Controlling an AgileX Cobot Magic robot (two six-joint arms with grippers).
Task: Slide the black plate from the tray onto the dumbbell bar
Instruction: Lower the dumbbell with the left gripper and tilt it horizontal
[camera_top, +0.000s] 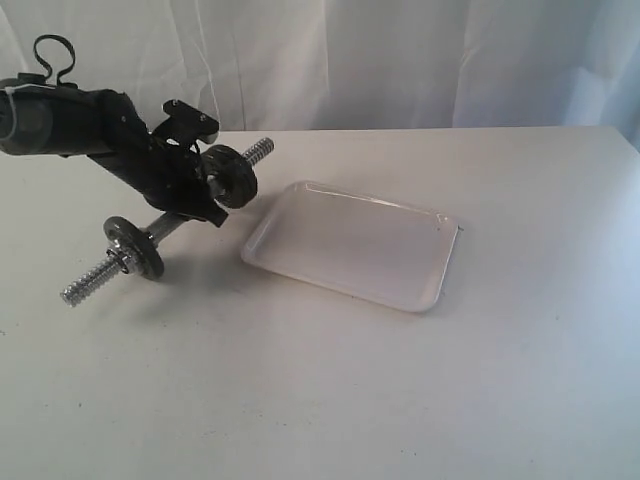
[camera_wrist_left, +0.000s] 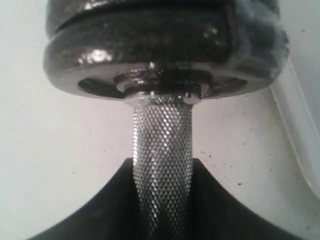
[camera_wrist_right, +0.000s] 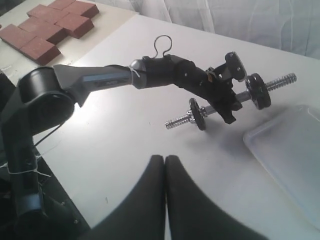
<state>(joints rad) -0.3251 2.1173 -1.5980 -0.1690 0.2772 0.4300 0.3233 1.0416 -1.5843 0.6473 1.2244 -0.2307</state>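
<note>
Look at the tray (camera_top: 350, 245) first: its white bed is bare, nothing black in it. The black plate (camera_top: 232, 176) sits on the dumbbell bar (camera_top: 165, 228), on the end nearest the tray, with a short stub of thread poking out beyond it. So by my reading the main move is made: the plate is off the tray and on the rod. A second dark disc (camera_top: 135, 250) rides the end farthest from the tray.

Your left gripper (camera_top: 200, 205) is clamped round the bar's knurled middle, between the two discs, and holds it on a slant just beside the tray. The wrist view shows the knurling running straight between the fingers up to the plate. Whether the low end, away from the tray, touches the table, I cannot tell. Your right gripper (camera_wrist_right: 165, 170) is pinched together on nothing, hanging well back from the tray.

What's left, I judge: check the plate is seated far enough along, set the bar down, let go. I can't make out a collar outside the plate, so mind it doesn't slip off if the tray-side end dips.

The surface is a plain white table (camera_top: 400, 400), matt, with a few small specks and nothing else near the tray. Behind the tray hangs a white curtain (camera_top: 400, 60). Far from the tray, past the left arm, reddish bricks (camera_wrist_right: 50, 30) lie on a side surface.
</note>
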